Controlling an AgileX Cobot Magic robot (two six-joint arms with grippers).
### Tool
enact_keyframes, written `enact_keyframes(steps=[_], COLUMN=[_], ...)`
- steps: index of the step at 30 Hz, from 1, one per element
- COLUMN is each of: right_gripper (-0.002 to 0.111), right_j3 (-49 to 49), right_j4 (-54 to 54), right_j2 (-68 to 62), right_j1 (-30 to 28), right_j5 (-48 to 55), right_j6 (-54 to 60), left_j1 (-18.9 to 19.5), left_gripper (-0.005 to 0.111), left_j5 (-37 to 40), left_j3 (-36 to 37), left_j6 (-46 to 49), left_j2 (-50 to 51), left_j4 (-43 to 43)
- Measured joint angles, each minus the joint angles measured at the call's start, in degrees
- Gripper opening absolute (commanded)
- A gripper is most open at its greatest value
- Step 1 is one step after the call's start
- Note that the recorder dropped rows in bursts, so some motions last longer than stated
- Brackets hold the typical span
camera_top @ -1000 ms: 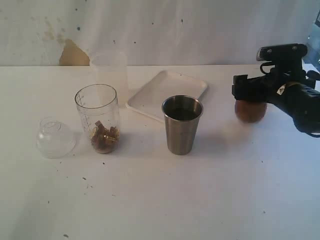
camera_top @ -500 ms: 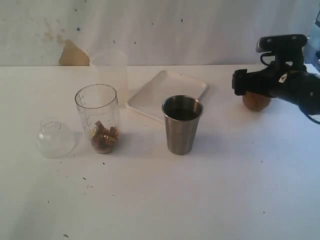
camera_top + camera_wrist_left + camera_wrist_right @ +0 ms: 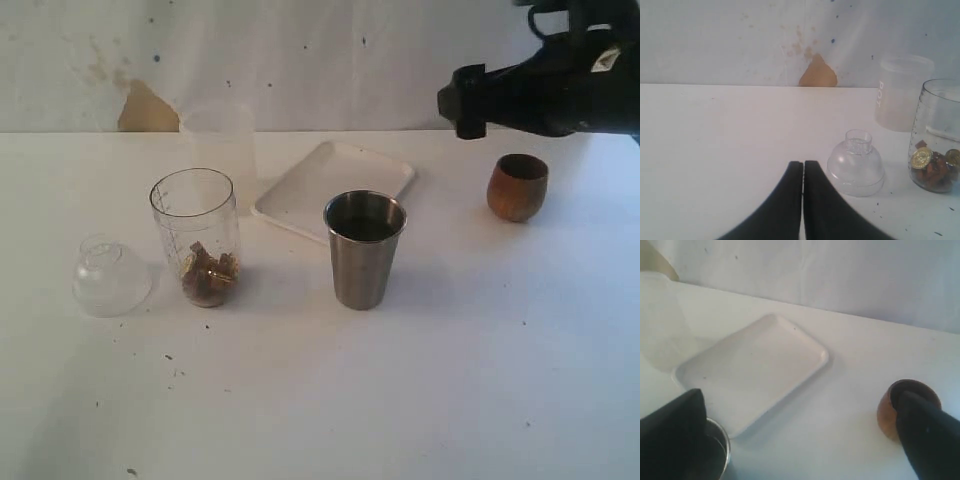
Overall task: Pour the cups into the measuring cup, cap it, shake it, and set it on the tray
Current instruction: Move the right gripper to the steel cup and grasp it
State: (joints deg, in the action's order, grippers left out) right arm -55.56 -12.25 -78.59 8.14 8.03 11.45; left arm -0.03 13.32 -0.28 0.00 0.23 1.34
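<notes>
White speckled table [image 3: 450,380] against a stained, perhaps chipped wall [image 3: 400,60]; left pincer [image 3: 803,166] pressed together, right pincer [image 3: 798,399] spread

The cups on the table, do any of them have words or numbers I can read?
"POT": white letters up the side of the frosted translucent plastic cup, seen in the left wrist view.
Clear plastic measuring cup: printed graduation marks, too small to read.
Tall stainless-steel tumbler and round brown wooden cup: none.
</notes>
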Motion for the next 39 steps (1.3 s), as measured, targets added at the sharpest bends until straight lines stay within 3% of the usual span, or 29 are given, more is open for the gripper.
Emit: enact_keyframes(steps=[4,11,16,29,39], right_gripper=[0.095,0.095,0.095,0.095,0.095], right_j3=[8.37,25.67,32.32,34.33,26.74], right_j4=[-1.07,0.98,5.41,13.83,16.52], right_j2=[4.41,4.10,1.07,-19.85,-30.93], right_j1=[2.76,11.92,13.92,14.16,14.16], right_j5=[-5.27,-26.93,-40.31,-65.58,-68.52], right_j6=[0.74,-2.67,-6.86,-8.63,-8.86], left_j1=[-1.35,-1.59,-1.59,-1.59,-1.59], left_gripper=[0.001,0.001,0.001,0.001,0.001], left_j5=[0.00,0.00,0.00,0.00,0.00], left_j3=[0.00,0.00,0.00,0.00,0.00], left_j6=[0.00,0.00,0.00,0.00,0.00], left_j2=[0.00,0.00,0.00,0.00,0.00], left_j4=[0.00,0.00,0.00,0.00,0.00])
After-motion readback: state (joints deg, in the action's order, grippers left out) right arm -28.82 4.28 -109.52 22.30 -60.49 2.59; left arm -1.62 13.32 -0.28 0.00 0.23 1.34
